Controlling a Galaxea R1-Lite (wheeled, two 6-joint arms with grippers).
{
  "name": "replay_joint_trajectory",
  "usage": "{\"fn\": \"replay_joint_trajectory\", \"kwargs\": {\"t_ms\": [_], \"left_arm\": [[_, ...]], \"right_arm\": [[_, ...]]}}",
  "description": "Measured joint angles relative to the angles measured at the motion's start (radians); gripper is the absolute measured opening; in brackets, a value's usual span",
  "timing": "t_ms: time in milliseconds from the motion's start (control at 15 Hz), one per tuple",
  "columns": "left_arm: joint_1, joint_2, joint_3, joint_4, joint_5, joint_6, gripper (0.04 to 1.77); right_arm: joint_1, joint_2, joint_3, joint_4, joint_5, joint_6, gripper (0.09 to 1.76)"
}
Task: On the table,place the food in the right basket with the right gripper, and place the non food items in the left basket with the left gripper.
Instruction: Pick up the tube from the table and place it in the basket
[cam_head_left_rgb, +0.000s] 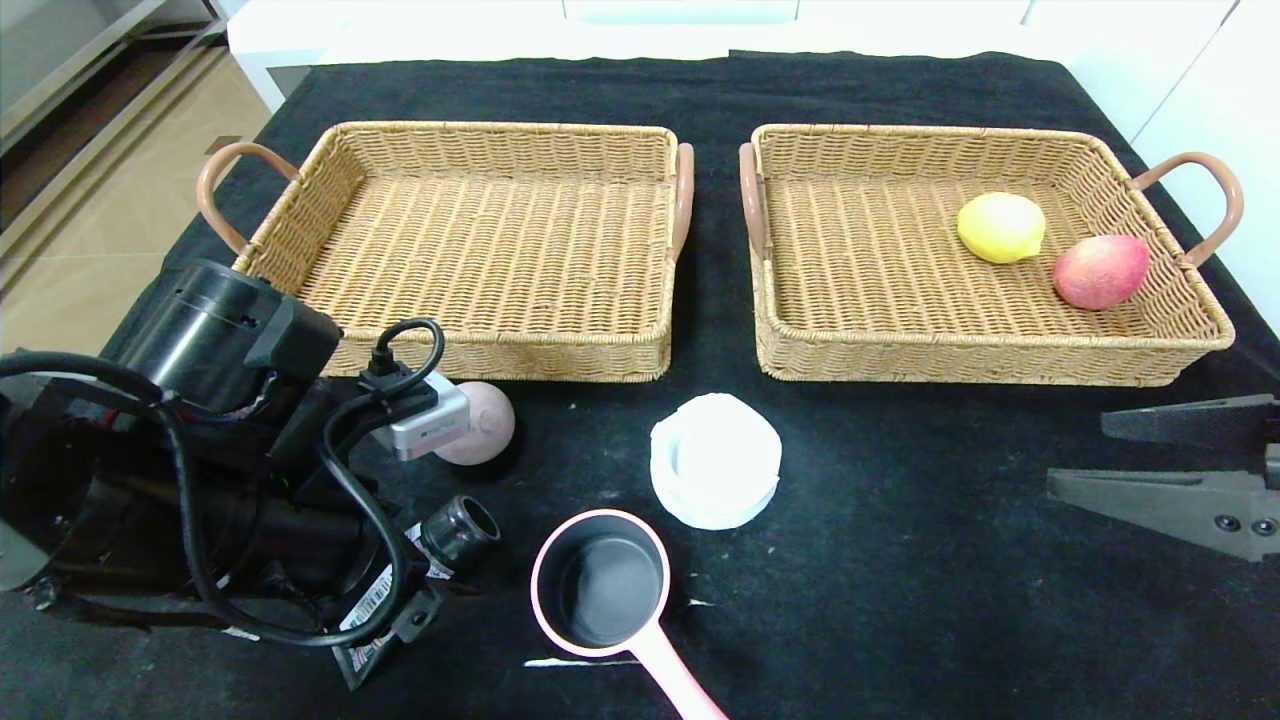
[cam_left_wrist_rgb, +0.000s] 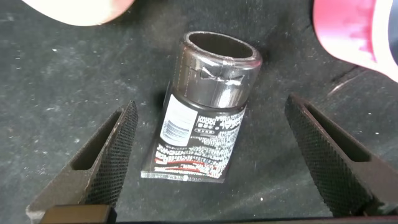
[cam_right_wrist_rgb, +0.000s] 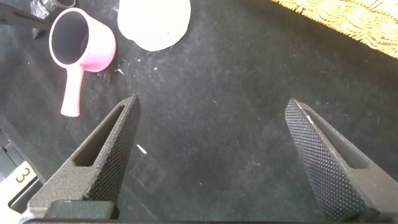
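My left gripper (cam_left_wrist_rgb: 211, 106) hangs open low over the black tube (cam_left_wrist_rgb: 199, 130), which lies on the table (cam_head_left_rgb: 900, 560) between the fingers, apart from both. In the head view my left arm (cam_head_left_rgb: 200, 450) covers most of the tube, and only its grey cap (cam_head_left_rgb: 458, 530) and part of its labelled body show. The mauve ball (cam_head_left_rgb: 485, 425) sits just behind it, in front of the left basket (cam_head_left_rgb: 500, 355). The white dish (cam_head_left_rgb: 715, 460) and pink pan (cam_head_left_rgb: 605, 585) lie mid-table. A lemon (cam_head_left_rgb: 1000, 227) and a peach (cam_head_left_rgb: 1100, 271) rest in the right basket (cam_head_left_rgb: 980, 360). My right gripper (cam_head_left_rgb: 1080, 455) hovers open and empty at the right edge.
The left basket holds nothing. The pan's handle runs toward the table's front edge. A small white tear (cam_head_left_rgb: 580, 662) marks the cloth near the pan. White furniture (cam_head_left_rgb: 400, 30) stands behind the table.
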Motion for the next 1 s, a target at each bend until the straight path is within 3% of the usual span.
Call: {"fn": "replay_joint_trajectory", "kwargs": {"t_ms": [333, 1000], "left_arm": [[0.0, 0.027, 0.002, -0.02, 0.005, -0.001, 1.72], [-0.005, 0.059, 0.0, -0.025, 0.077, 0.002, 1.72]], "right_arm": [[0.0, 0.0, 0.001, -0.001, 0.0, -0.001, 1.7], [0.0, 0.005, 0.002, 0.0, 0.0, -0.003, 1.7]]}}
